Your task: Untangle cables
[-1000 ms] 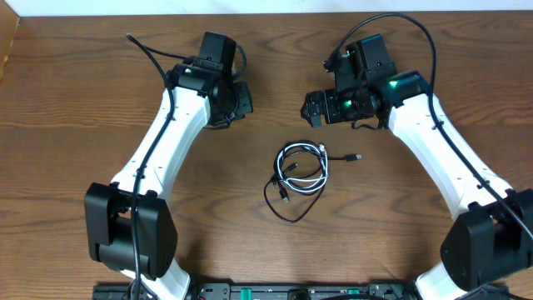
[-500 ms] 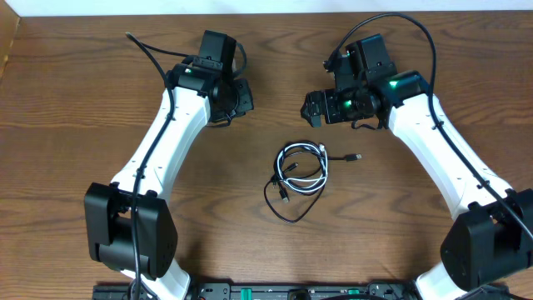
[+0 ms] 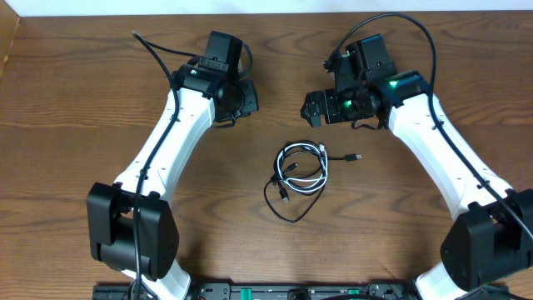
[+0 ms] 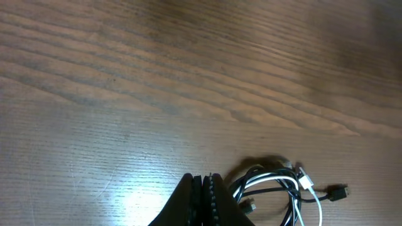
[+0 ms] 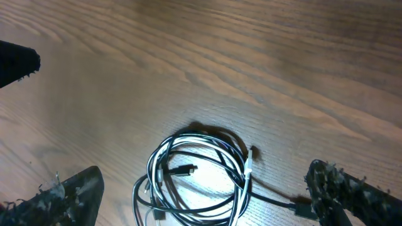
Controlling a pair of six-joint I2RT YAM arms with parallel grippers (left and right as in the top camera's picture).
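The cables [image 3: 301, 169] lie tangled in a small coil at the table's middle, a white cord wound through a black one. A loop of the black cord [image 3: 286, 213] trails toward the front, and one black plug [image 3: 356, 157] sticks out to the right. My left gripper [image 3: 251, 101] hovers up and left of the coil, shut on nothing; its fingertips [image 4: 204, 180] press together just left of the cables [image 4: 276, 186]. My right gripper [image 3: 311, 110] hangs up and right of the coil, open. In the right wrist view the cables [image 5: 248, 171] lie on the table below its spread fingers [image 5: 72, 194].
Thick black wires [image 3: 150, 50] run from both arms over the back of the wooden table [image 3: 83, 125]. The table's left edge [image 3: 10, 50] shows at the far left. My left gripper's dark tip [image 5: 19, 63] shows at the left of the right wrist view.
My left arm has shifted slightly to the right, toward the coil. The right arm and the cables have stayed still.
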